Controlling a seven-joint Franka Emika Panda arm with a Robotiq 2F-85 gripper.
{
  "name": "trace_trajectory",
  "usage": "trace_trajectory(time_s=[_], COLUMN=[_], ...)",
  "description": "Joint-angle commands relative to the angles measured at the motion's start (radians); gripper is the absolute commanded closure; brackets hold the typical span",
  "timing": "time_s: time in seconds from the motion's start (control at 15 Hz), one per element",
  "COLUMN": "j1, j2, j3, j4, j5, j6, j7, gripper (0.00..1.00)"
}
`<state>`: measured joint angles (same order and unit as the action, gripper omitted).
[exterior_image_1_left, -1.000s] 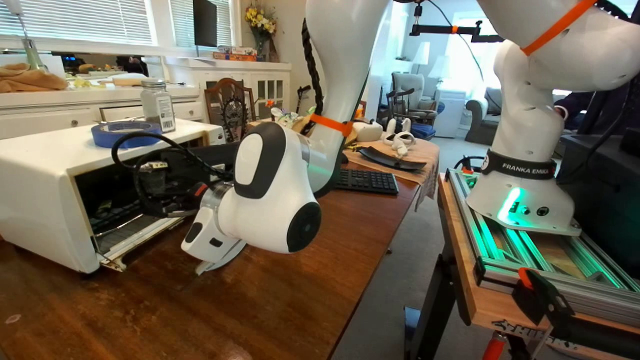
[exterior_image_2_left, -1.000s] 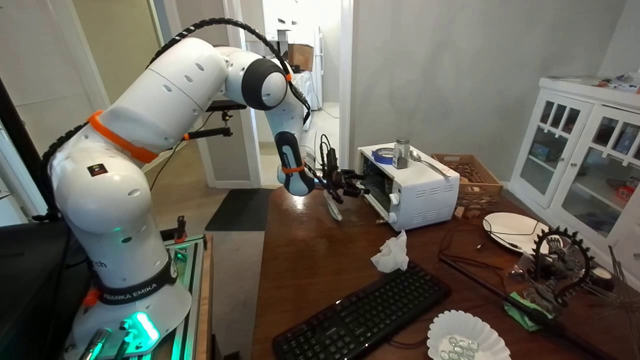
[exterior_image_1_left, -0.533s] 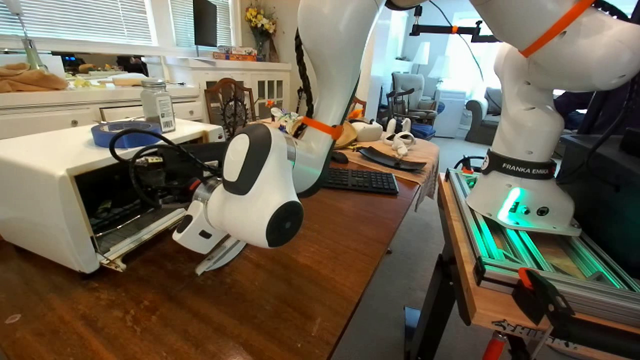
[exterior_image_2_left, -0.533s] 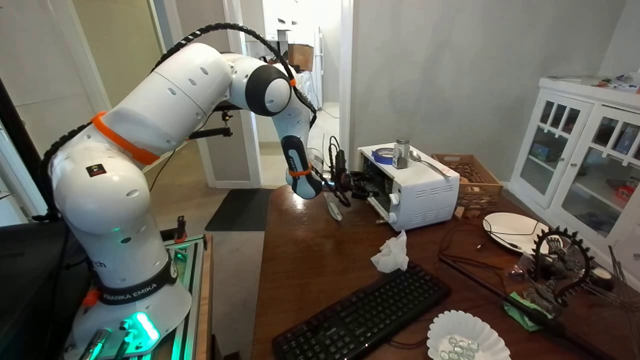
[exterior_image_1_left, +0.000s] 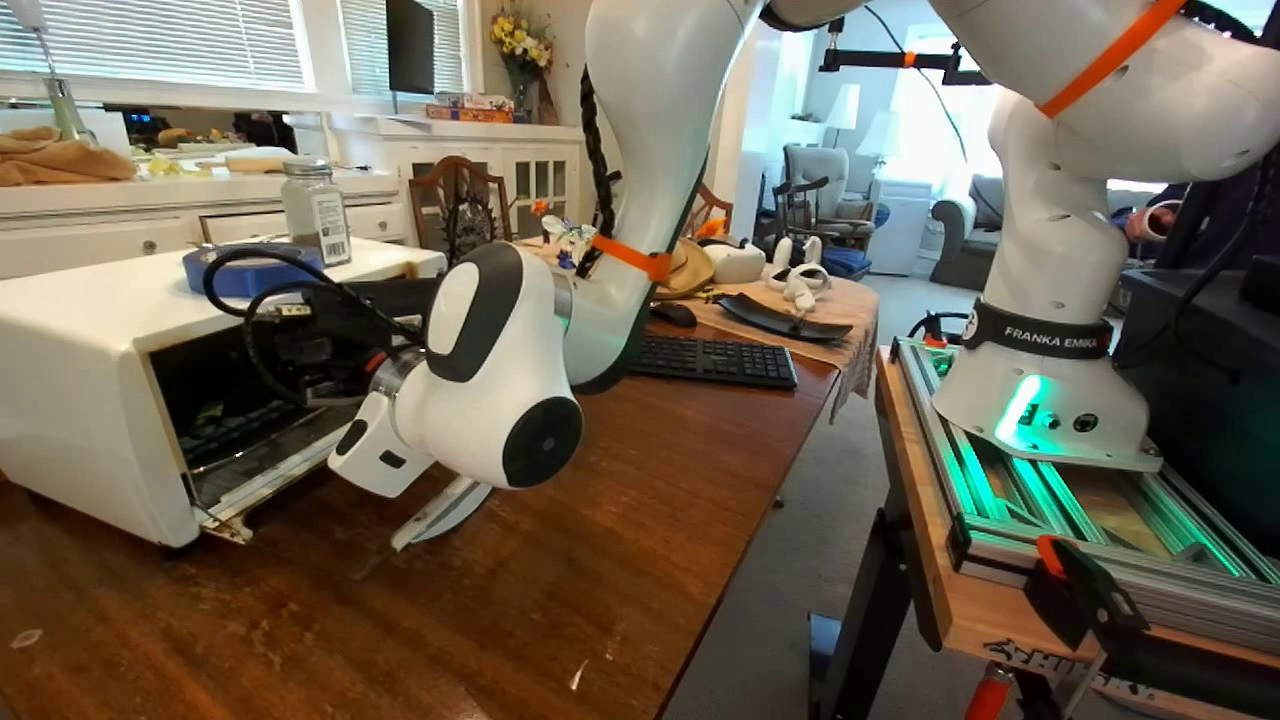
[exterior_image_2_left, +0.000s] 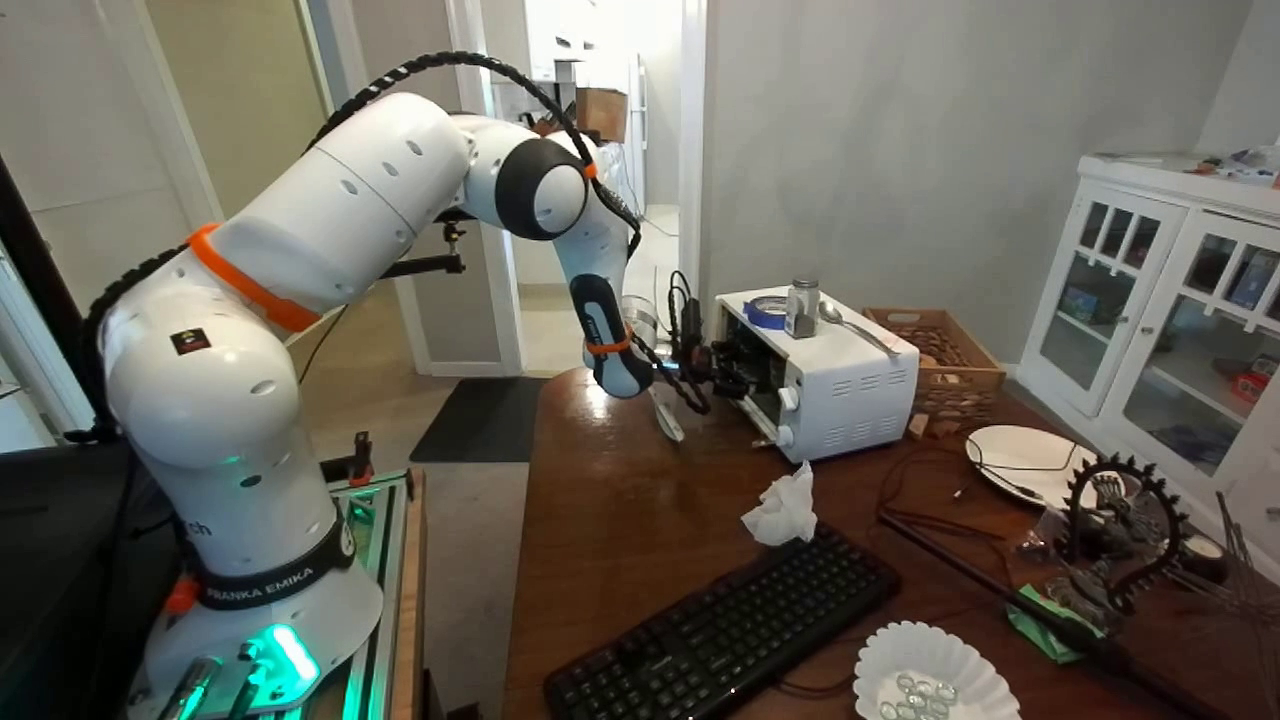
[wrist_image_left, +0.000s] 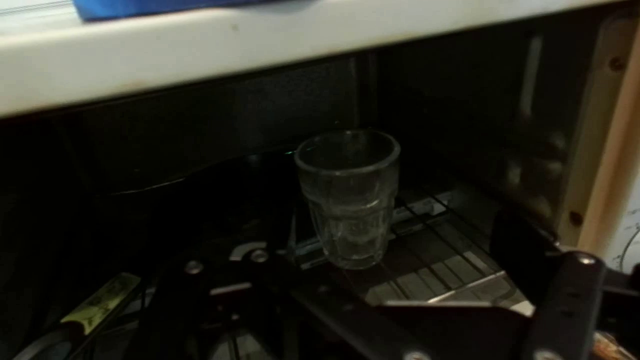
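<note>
Daylight fills a furnished room where a brown table carries a white oven, seen in both exterior views with its front open. Inside, the wrist view shows a clear glass upright on a wire rack. The fingers are spread wide and appear to have hold of nothing; the glass shows beyond the gap between them, and whether either tip touches it cannot be told.

Trouble would most likely begin at that gap. The glass seems closer to the view's left finger, so a slightly crooked advance could knock it before both tips clear its sides. Its foot, narrower than its rim, rests across thin bars; a shove might catch it there and tip it. The dim interior and see-through wall also make its depth easy to misjudge, and a smooth taper may slip under a weak squeeze.

Near the fingers on that side lies a long thing with a yellow strip, which a sideways sweep could drag along. Above, the oven's front edge limits headroom: a rising wrist might strike it, or the looped cables might snag. Such a jolt could shift the tape, jar and spoon on top. Outside, a pale curved object on the table sits near the wrist and could be bumped if the arm dips. Crumpled tissue and a keyboard, well apart from the oven's mouth, seem at little risk.
</note>
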<state>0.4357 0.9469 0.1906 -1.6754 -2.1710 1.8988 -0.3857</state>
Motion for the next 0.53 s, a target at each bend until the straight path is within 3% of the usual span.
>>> trace_trajectory(time_s=[0.0,0.47], j1=[0.015,0.010], j2=[-0.005,0.009], j3=[-0.002,-0.014], j4=[-0.011,0.031], j5=[0.010,0.016], j6=[0.002,0.004], j7=[0.007,-0.012], gripper=[0.00,0.00])
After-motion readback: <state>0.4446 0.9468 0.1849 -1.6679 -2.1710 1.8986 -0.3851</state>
